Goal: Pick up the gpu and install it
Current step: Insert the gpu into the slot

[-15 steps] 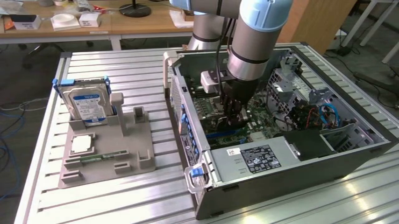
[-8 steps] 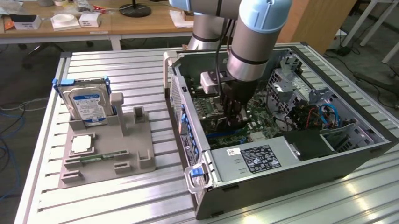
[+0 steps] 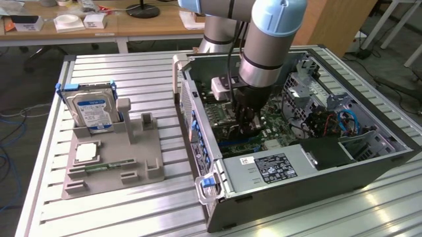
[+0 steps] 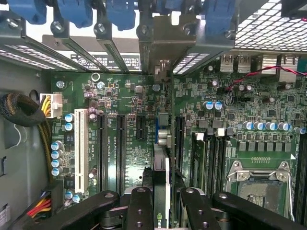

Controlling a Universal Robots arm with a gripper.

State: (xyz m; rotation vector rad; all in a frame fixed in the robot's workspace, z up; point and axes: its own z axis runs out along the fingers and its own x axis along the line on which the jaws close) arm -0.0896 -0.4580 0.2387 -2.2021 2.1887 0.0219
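On the slatted metal table lies the computer case, open side up, with a labelled power supply box in its nearest corner. Past that box, in the middle of the case, the arm reaches straight down and the gripper hangs just above the motherboard.

From the wrist, the gripper is clenched on the gpu. Its black fingers press either face of the thin card, which stands upright and edge-on inside the case, its lower edge down at the motherboard. The card lines up with a blue slot beyond it, towards the case's rear wall; whether it sits in that slot I cannot tell. To one side of the card run two black slots and a white slot; to the other side are the memory slots and the processor socket. Farther on, along the case's rear wall, a row of blue clips tops the slot openings.

Outside the case, on the exterior view's left, a grey holder rests on the table. It carries a green memory stick lying flat and — at its far end — a hard drive with a blue-white label standing upright. Behind the case, well apart, is a wooden desk.
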